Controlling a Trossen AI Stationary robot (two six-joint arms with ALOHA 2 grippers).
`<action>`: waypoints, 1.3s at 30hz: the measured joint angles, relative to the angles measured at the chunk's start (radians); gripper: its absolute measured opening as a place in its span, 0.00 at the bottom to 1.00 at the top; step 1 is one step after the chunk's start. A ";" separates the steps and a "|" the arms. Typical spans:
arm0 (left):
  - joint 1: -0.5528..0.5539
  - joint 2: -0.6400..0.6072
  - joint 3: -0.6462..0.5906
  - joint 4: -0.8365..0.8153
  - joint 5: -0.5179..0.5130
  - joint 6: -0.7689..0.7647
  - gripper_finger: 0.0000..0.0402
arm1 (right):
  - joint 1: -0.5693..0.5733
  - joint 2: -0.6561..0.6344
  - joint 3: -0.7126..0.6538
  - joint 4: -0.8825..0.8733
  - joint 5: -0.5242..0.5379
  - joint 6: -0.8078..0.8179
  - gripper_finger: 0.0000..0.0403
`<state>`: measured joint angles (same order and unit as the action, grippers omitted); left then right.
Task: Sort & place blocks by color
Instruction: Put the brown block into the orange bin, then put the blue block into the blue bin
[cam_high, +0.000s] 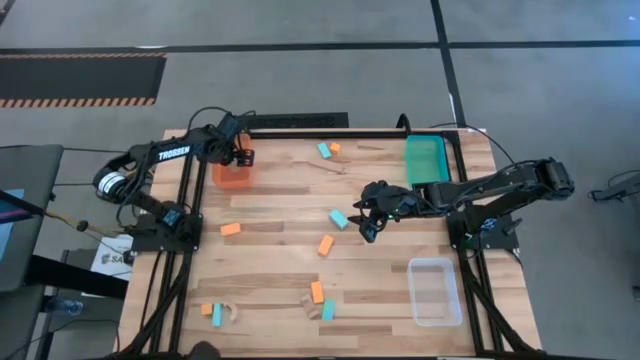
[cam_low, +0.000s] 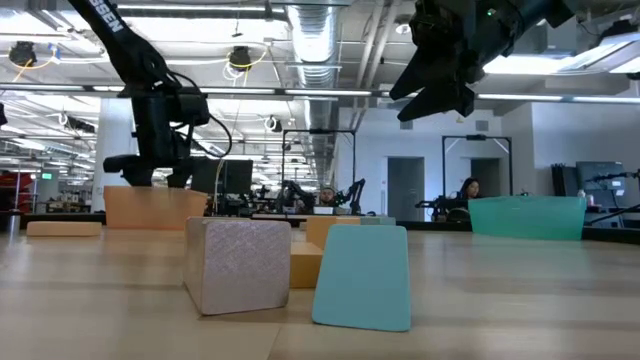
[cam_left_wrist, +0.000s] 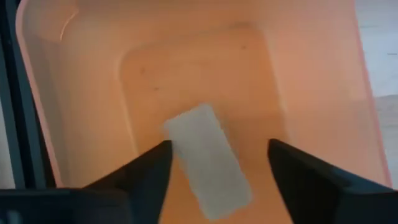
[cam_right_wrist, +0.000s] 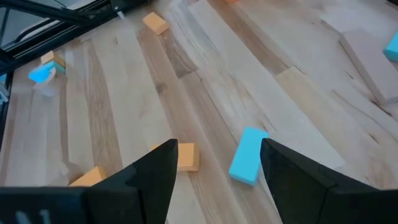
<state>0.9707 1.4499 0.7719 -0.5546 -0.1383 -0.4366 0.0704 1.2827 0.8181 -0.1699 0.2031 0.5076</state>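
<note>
Here the left gripper (cam_left_wrist: 217, 165) hangs over the orange tray (cam_high: 232, 176), fingers parted, with a pale-looking block (cam_left_wrist: 208, 158) lying loose on the tray floor below them. The right gripper (cam_right_wrist: 214, 163) (also parted, holding nothing) hovers above a blue block (cam_right_wrist: 247, 156) on the table (cam_high: 270, 215), an orange block (cam_right_wrist: 186, 156) just beside it.

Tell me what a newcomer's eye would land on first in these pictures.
First, the left gripper poised over the orange plastic tray at the table's far left, fingers open, with a pale oblong block lying in the tray beneath them. Next, the right gripper, open, hangs mid-table above a light blue oblong block. To its right sit the teal tray at the far right edge and the clear tray nearer the front.
</note>
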 joint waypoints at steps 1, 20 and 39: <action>0.000 -0.005 0.000 -0.001 0.001 0.008 0.71 | 0.000 0.000 0.000 0.000 0.000 0.000 0.63; -0.297 -0.391 0.028 -0.059 0.304 0.168 0.89 | 0.000 0.000 0.000 0.019 0.001 -0.002 0.63; -0.842 -0.345 -0.032 0.135 0.327 0.088 0.88 | -0.002 0.000 0.000 0.198 0.005 -0.037 0.63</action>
<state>0.1287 1.1050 0.7400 -0.4197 0.1884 -0.3485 0.0681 1.2823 0.8181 0.0285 0.2077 0.4704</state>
